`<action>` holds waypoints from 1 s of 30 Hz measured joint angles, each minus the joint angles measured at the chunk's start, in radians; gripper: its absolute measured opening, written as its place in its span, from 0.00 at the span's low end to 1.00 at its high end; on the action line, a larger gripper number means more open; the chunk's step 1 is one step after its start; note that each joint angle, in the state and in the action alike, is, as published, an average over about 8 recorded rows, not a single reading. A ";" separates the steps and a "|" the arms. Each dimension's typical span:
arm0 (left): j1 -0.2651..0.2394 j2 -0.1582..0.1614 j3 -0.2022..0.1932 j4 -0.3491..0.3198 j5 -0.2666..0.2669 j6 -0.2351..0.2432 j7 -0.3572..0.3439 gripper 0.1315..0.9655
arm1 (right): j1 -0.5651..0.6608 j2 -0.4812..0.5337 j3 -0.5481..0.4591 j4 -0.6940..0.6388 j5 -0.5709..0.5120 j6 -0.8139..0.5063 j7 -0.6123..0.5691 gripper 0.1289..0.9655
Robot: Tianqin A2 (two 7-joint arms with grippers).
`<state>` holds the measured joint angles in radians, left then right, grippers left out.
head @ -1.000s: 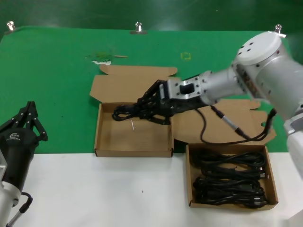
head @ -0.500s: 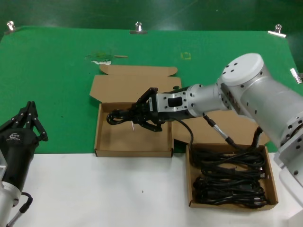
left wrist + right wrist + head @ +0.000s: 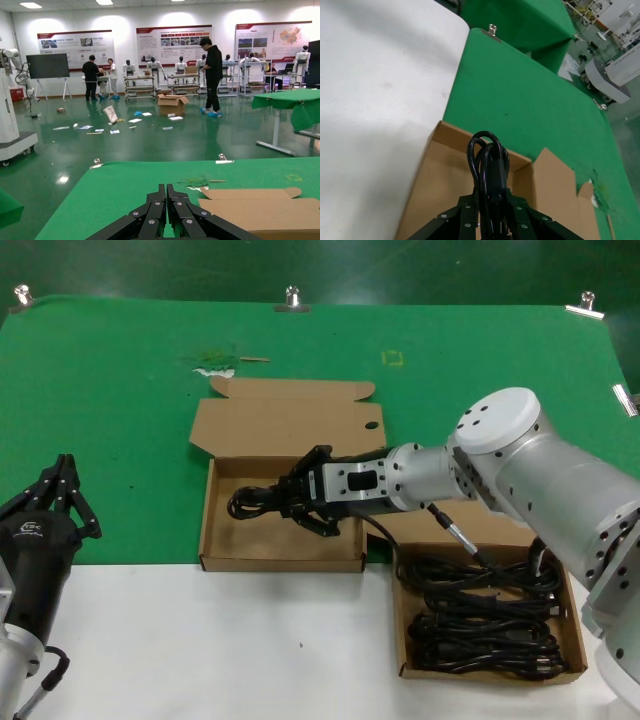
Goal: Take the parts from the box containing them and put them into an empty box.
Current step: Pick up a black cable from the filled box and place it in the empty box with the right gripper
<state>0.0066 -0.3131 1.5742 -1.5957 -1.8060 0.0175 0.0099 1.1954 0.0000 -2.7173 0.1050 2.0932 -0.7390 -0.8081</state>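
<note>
One cable point(image 3: 262, 503) is grasped in the right fingers point(image 3: 300, 504), low over the empty box point(image 3: 225, 540); nothing is yet laid there. Several cables point(image 3: 485, 620) remain in the full box point(image 3: 575, 625). The left fingers point(image 3: 62, 495) are clenched, idle
</note>
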 joint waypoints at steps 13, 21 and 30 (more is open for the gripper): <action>0.000 0.000 0.000 0.000 0.000 0.000 0.000 0.02 | -0.038 0.000 -0.034 0.009 0.038 0.025 -0.017 0.12; 0.000 0.000 0.000 0.000 0.000 0.000 0.000 0.02 | -0.045 0.000 -0.035 0.015 0.054 0.062 -0.028 0.12; 0.000 0.000 0.000 0.000 0.000 0.000 0.000 0.02 | -0.053 0.000 -0.036 0.027 0.065 0.095 -0.037 0.12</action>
<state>0.0066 -0.3131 1.5742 -1.5957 -1.8060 0.0175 0.0099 1.1426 0.0000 -2.7528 0.1317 2.1586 -0.6441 -0.8448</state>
